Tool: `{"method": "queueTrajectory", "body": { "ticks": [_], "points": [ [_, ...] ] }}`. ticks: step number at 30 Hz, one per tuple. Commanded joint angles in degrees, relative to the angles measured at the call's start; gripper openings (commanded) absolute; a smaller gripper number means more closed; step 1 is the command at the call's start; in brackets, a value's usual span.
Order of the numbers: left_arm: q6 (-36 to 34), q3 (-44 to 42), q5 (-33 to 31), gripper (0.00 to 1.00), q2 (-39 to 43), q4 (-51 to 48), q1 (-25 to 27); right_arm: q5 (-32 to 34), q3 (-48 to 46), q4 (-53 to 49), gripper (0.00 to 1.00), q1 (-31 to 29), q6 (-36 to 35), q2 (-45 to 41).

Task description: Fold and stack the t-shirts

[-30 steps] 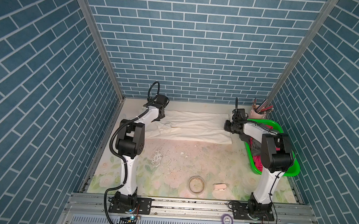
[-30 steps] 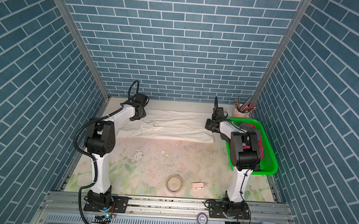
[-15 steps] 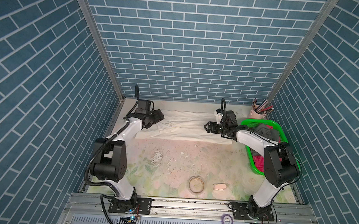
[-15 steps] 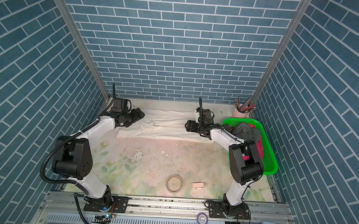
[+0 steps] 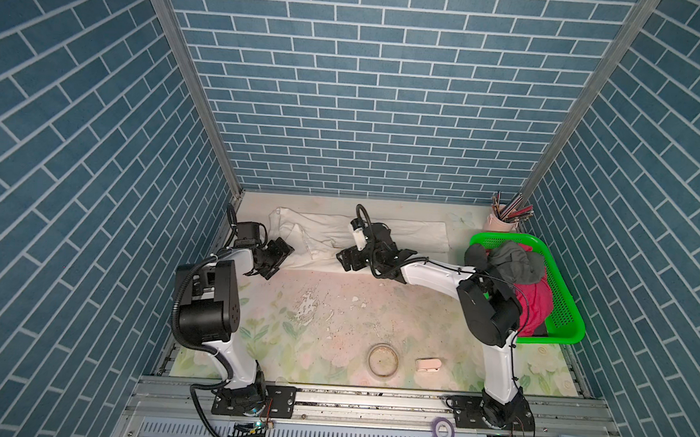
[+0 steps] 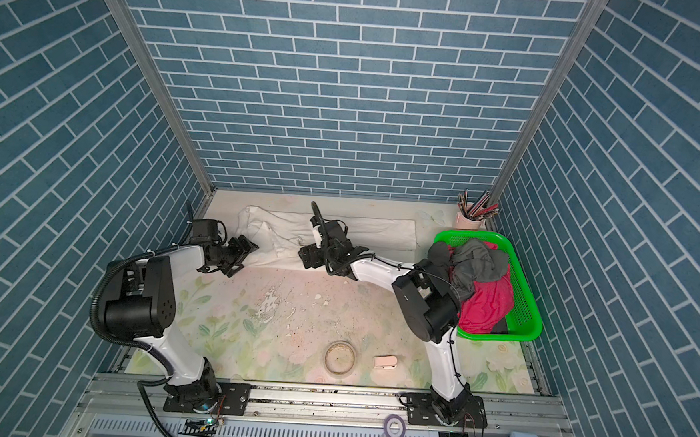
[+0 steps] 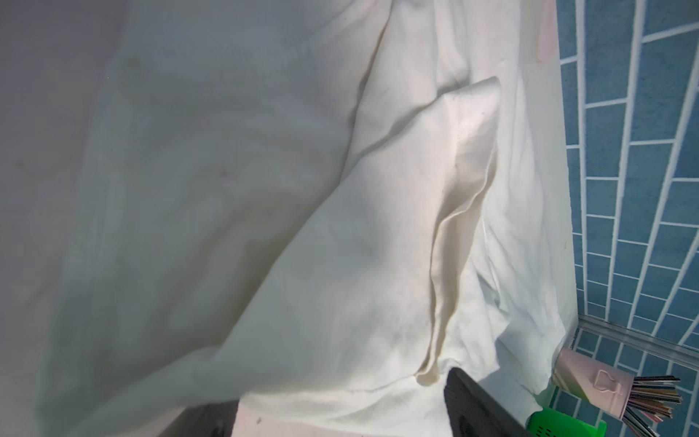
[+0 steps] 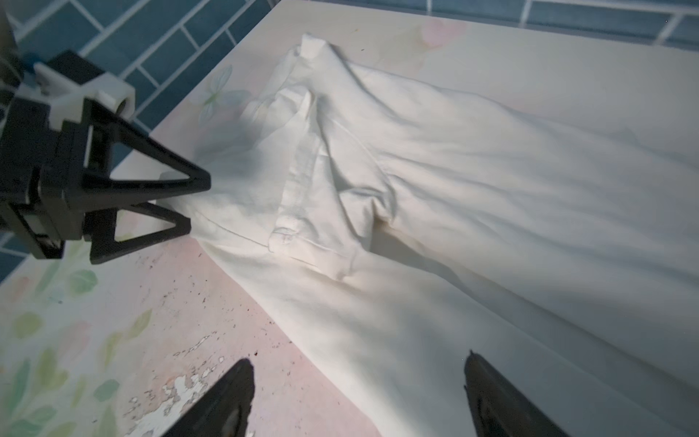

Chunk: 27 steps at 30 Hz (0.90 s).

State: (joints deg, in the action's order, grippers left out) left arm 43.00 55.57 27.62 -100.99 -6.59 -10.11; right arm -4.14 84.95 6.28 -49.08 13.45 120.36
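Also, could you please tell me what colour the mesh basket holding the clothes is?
The basket is bright green, clearest in a top view.

1. The middle of the tabletop point(image 5: 334, 310) was bare and open for passage.
2. The cream-white t-shirt point(image 5: 414, 236) lay low along the back strip.
3. A full green basket point(image 5: 562, 291) blocked the right edge, and a pencil cup point(image 5: 500, 224) filled the back right corner.
4. A ring point(image 5: 383, 359) and a small pink item point(image 5: 429, 364) sat near the front.
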Motion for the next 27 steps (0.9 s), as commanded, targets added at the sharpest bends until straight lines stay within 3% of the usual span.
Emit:
{"method": "queueTrajectory", "body": {
  "ticks": [1, 7, 13, 20, 27],
  "points": [
    [1.71, 2.15, 1.38, 0.87, -1.85, 2.28, -1.33, 6.49, 4.83, 2.47, 0.86, -1.93, -10.98, 4.43],
    [2.38, 2.46, 1.94, 0.87, 0.59, 1.39, -4.41, 8.81, 15.46, 1.09, 0.77, -4.11, -14.7, 12.59],
    [4.25, 2.42, 6.87, 0.87, 1.74, 1.91, -5.82, 12.09, 28.42, -3.9, 0.7, -6.37, -16.71, 21.76],
    [8.1, 0.14, 8.97, 0.87, 6.73, 5.32, -5.8, 12.82, 30.82, -4.78, 0.64, -8.72, -17.62, 23.48],
    [12.16, 0.08, 10.73, 0.87, 1.25, 11.38, -4.39, 14.17, 31.83, -6.14, 0.57, -9.28, -15.88, 25.41]
  ]
}}
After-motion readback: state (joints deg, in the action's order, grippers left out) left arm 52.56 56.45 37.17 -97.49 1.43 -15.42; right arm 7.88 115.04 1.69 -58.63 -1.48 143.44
